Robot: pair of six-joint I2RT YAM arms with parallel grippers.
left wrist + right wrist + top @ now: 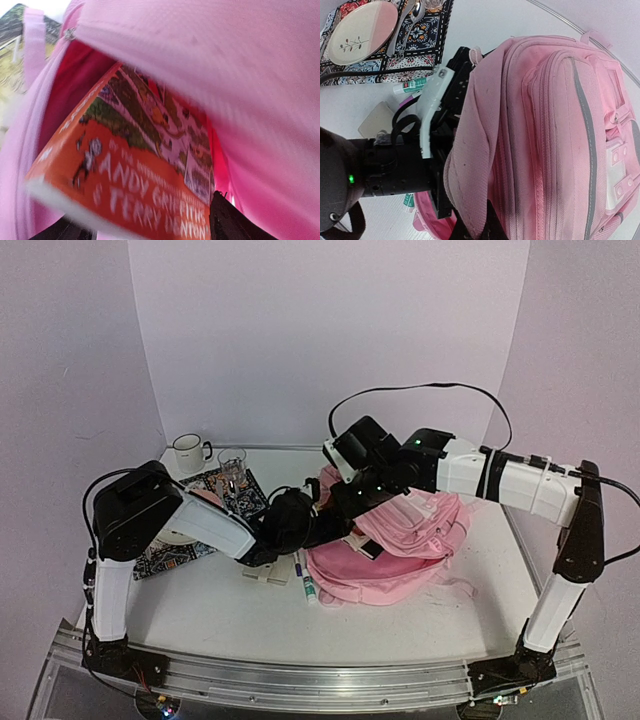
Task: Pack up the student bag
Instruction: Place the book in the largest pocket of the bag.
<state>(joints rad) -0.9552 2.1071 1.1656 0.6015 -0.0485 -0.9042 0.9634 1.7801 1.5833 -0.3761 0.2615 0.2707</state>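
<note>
The student bag (405, 540), a soft light-pink backpack, lies at the middle of the table with its main opening facing left. My right gripper (485, 231) is shut on a fold of the bag's upper flap and holds it lifted. My left gripper (145, 225) is inside the opening, jaws wide apart. One dark finger (230, 220) shows at the lower right. An orange book (135, 165) with white lettering lies slanted inside the bag, just beyond the fingers. From above, the left wrist (290, 525) disappears under the flap. The student bag (560, 125) fills the right half of the right wrist view.
A patterned placemat (160, 558) at the left carries a plate (362, 30) and a spoon (410, 20). A white mug (187, 452) and a glass (232, 465) stand behind it. Markers (305, 580) and a beige pad (268, 575) lie beside the bag's opening.
</note>
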